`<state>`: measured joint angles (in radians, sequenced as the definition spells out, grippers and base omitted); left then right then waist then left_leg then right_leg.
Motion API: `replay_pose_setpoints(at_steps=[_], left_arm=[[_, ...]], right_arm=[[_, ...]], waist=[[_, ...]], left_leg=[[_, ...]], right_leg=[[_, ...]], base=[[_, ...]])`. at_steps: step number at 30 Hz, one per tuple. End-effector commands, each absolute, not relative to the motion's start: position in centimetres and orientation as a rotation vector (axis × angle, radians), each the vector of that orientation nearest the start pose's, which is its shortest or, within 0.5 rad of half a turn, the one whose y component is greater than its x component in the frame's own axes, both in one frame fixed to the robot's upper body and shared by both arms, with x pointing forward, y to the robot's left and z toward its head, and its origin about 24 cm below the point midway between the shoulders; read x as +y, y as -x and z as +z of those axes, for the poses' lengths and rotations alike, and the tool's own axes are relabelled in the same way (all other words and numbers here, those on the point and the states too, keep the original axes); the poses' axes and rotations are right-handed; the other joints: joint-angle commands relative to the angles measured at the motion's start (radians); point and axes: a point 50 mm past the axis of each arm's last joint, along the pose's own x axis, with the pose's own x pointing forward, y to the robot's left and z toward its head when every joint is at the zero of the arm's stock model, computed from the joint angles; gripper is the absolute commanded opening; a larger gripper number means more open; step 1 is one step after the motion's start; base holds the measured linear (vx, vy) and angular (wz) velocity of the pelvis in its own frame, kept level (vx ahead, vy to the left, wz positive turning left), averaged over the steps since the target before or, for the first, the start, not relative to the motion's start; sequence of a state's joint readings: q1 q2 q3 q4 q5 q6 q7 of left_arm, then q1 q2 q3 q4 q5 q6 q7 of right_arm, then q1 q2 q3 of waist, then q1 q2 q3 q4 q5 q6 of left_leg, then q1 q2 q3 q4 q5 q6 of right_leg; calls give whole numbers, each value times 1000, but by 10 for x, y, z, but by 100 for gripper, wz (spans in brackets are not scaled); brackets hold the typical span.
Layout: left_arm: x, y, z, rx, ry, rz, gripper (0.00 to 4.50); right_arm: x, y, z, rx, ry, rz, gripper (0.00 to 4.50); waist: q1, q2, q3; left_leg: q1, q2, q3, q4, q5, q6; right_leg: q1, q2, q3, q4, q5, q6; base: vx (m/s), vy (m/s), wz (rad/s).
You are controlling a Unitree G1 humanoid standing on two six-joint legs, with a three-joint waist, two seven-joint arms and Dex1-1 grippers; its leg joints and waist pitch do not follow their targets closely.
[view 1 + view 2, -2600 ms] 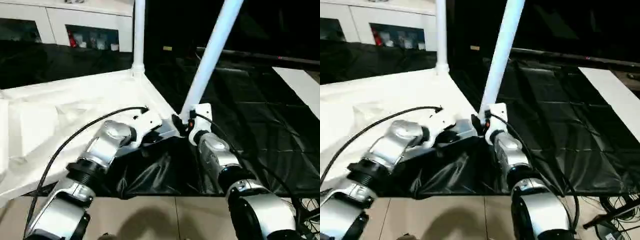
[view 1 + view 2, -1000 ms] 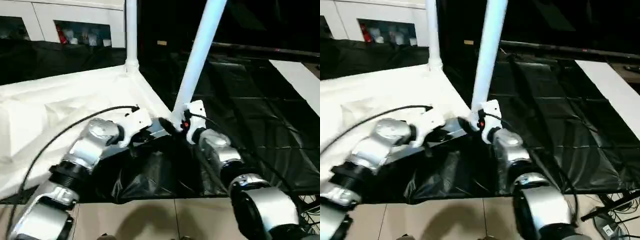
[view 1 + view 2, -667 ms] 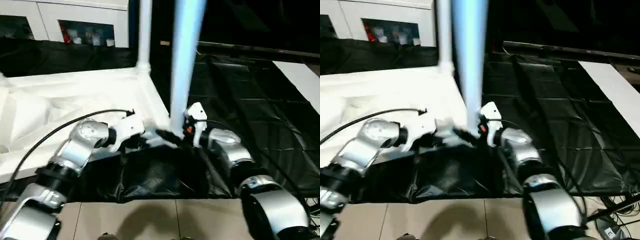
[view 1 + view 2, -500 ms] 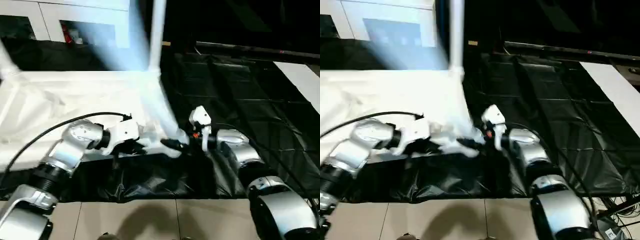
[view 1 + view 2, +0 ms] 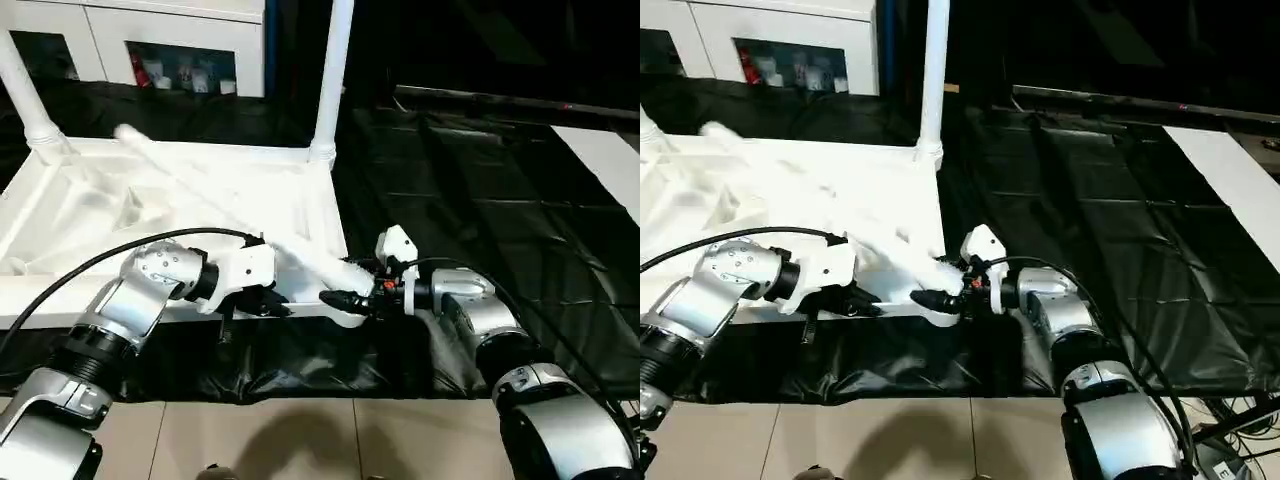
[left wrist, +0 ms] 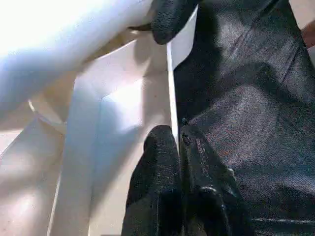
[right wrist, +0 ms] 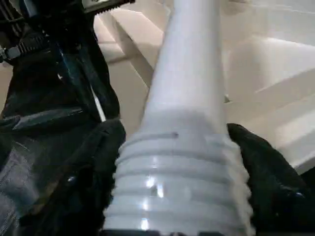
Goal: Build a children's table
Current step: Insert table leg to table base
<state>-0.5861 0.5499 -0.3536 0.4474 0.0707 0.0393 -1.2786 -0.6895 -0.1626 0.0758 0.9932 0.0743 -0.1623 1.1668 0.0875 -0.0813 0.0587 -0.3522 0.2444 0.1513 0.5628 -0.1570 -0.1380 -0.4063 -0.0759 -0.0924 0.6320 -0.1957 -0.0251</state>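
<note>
Two white tubular legs [image 5: 331, 80] stand upright in the upturned white plastic tabletop [image 5: 70, 205], tops cut off. Right gripper [image 7: 177, 167] clamps a third leg's ribbed end [image 7: 179, 187]; left gripper [image 6: 178, 147] pinches the tabletop's near edge.

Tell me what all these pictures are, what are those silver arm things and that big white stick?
Those silver arms belong to a robot building a children's table. Two pictures come from cameras on its head, looking down. Two come from little cameras on its wrists, very close up. The white table top lies upside down on a black-covered work table. Two legs stand in its far corners, one on the right and one on the left. The right gripper squeezes the ridged end of a third leg, which lies slanted across the top. The left gripper pinches the top's near edge.
</note>
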Motion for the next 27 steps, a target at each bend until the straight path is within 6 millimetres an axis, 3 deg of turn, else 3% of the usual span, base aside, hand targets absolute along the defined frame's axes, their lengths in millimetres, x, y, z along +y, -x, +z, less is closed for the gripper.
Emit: replay_pose_setpoints(at_steps=[1, 5, 6, 7, 8, 9, 10, 11, 13, 14, 16, 18, 19, 21, 22, 24, 25, 27], left_arm=[[160, -310, 71, 470, -691, -1387, 0], [159, -309, 76, 431, -645, -1355, 0], [159, -308, 78, 411, -616, -1328, 0], [159, -308, 82, 380, -573, -1305, 0], [159, -308, 82, 378, -571, -1304, 0], [159, -307, 84, 360, -543, -1300, 0], [159, -306, 86, 358, -503, -1297, 0], [160, -302, 90, 349, -458, -1301, 0], [163, -296, 96, 334, -359, -1291, 44], [164, -296, 96, 332, -350, -1290, 44], [168, -290, 101, 329, -239, -1271, 56], [176, -288, 100, 352, -117, -1211, 80], [177, -288, 100, 349, -84, -1192, 91], [180, -298, 103, 300, 79, -1057, 98], [180, -298, 103, 300, 80, -1056, 98], [180, -311, 106, 238, 274, -927, 111], [179, -314, 107, 223, 340, -888, 136], [174, -319, 106, 198, 439, -849, 140]], right_arm=[[-111, -329, 38, 236, 58, 1237, 302], [-111, -332, 40, 218, 34, 1200, 278], [-111, -332, 42, 206, 15, 1189, 277], [-111, -333, 44, 193, -5, 1178, 277], [-111, -333, 44, 192, -6, 1178, 277], [-111, -334, 45, 187, -15, 1171, 277], [-111, -334, 46, 183, -27, 1171, 277], [-111, -334, 47, 176, -40, 1168, 277], [-111, -333, 49, 162, -81, 1160, 277], [-111, -333, 49, 161, -86, 1158, 277], [-110, -334, 51, 141, -144, 1130, 277], [-109, -336, 57, 104, -240, 1081, 277], [-108, -337, 59, 94, -261, 1071, 277], [-107, -339, 64, 56, -319, 1031, 277], [-107, -339, 65, 56, -320, 1030, 277], [-106, -339, 71, 22, -376, 1009, 277], [-105, -340, 74, 8, -403, 1001, 277], [-104, -339, 79, -16, -444, 998, 277]], waist=[[-5, 31, -72], [-5, 30, -72], [-7, 24, -71], [-7, 27, -71], [-9, 19, -71], [-8, 22, -71], [-11, 12, -72], [-10, 15, -73], [-16, 8, -73], [-17, 10, -74], [-23, 3, -76], [-26, 10, -72], [-28, 7, -69], [-29, 17, -70], [-29, 15, -70], [-25, 13, -69], [-23, 20, -69], [-21, 17, -70]], left_leg=[[5, -7, 24, -56, -222, 11], [5, -7, 24, -55, -221, 12], [3, -5, 24, -56, -217, 12], [5, -7, 25, -55, -219, 16], [4, -6, 26, -55, -216, 18], [3, -7, 25, -55, -209, 21], [3, -7, 27, -54, -200, 23], [2, -6, 26, -54, -180, 26], [-3, -9, 27, -52, -149, 37], [-3, -9, 27, -52, -141, 43], [-6, -10, 29, -49, -117, 53], [-4, -10, 30, -50, -123, 52], [-3, -10, 29, -52, -150, 48], [0, -10, 30, -51, -175, 34], [0, -9, 29, -51, -181, 31], [3, -12, 31, -49, -207, 25], [2, -11, 29, -51, -215, 21], [2, -13, 28, -50, -218, 20]], right_leg=[[61, -49, 55, -65, -80, -240], [60, -49, 54, -64, -79, -242], [63, -51, 55, -63, -83, -240], [59, -49, 55, -66, -90, -238], [61, -49, 55, -65, -89, -237], [61, -49, 55, -65, -91, -235], [62, -49, 55, -64, -85, -234], [63, -50, 56, -59, -67, -239], [66, -48, 55, -55, -40, -241], [66, -50, 56, -56, -33, -242], [65, -48, 55, -55, -8, -255], [60, -44, 54, -55, -9, -257], [59, -44, 53, -58, -43, -250], [58, -44, 55, -60, -71, -241], [58, -45, 55, -64, -79, -238], [56, -42, 54, -70, -113, -227], [57, -41, 54, -70, -122, -220], [58, -43, 53, -73, -130, -214]], base=[[0, 0, 0], [0, 0, 0], [0, 0, 0], [0, 0, 0], [0, 0, 0], [0, 0, 0], [0, 0, 0], [0, 0, 0], [0, 0, 0], [0, 0, 0], [0, 0, 0], [0, 0, 0], [0, 0, 0], [0, 0, 0], [0, 0, 0], [0, 0, 0], [0, 0, 0], [0, 0, 0]])
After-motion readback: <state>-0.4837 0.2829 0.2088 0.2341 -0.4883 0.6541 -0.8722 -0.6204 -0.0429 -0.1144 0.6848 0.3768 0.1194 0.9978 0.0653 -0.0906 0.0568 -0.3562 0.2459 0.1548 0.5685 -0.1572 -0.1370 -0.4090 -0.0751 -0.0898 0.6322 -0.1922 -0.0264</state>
